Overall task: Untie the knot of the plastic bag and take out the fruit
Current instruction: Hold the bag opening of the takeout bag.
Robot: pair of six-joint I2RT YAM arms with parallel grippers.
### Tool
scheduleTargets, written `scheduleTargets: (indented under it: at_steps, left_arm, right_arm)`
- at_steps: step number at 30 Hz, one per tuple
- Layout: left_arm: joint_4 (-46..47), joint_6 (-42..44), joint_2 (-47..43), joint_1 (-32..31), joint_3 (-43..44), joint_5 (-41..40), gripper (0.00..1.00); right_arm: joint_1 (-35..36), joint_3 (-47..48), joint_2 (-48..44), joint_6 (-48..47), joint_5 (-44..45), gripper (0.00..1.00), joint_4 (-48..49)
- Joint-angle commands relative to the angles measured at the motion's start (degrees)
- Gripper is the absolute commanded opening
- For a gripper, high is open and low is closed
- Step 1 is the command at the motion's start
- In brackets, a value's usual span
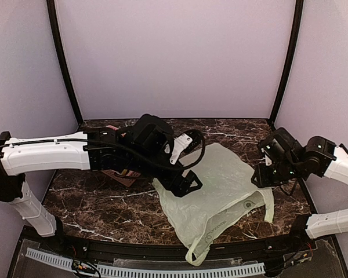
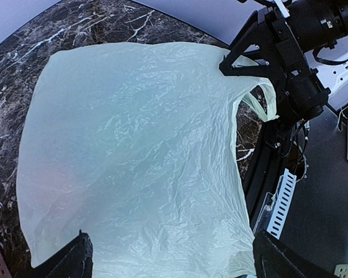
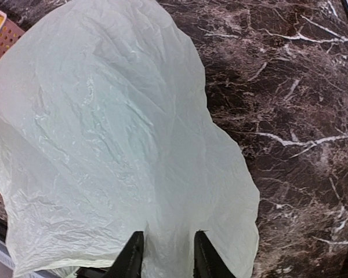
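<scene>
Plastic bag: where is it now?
In the top view the plastic bag is right of centre, between the left gripper and the right gripper, which holds it up.

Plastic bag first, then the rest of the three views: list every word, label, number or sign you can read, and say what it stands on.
Line of print on the plastic bag, near its handle: too small and blurred to read.
Round mark beside that print on the bag: looks like a logo, no letters legible.
Both wrist views: no text visible on the bag or anywhere else.

Marble table (image 1: 93, 202), held-up plastic bag (image 1: 220, 191), perhaps basket (image 1: 117, 175)
</scene>
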Motion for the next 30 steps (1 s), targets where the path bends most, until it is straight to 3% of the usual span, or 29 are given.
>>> scheduleTargets:
  at_steps: [1,4,14,27,30]
  left_arm:
    - [-0.37,-0.56,1.96,-2.31,2.97,1.7,0.95]
    - [-1.11,0.03,4.15,-4.06,4.84,0.59,0.95]
    - [-8.43,1.53,13.51,-8.58,14.63,-6.53,0.96]
    - [-11.37,-1.51,19.43,-10.21,14.72,-13.61,0.98]
    - [-11.74,-1.3,19.93,-10.21,14.37,-14.79,0.93]
  right_arm:
    - [-0.61,0.54,-0.31,-0.05,-1.52,0.18,3.47]
    - [-0.61,2.5,1.52,-1.06,-1.6,0.01,3.84]
    - [-0.66,7.74,4.64,-1.71,-1.98,0.0,4.0]
    - [-0.7,7.83,4.5,-0.75,-2.68,0.0,5.87]
    - [-0.74,7.8,4.49,-0.56,-2.66,0.0,6.05]
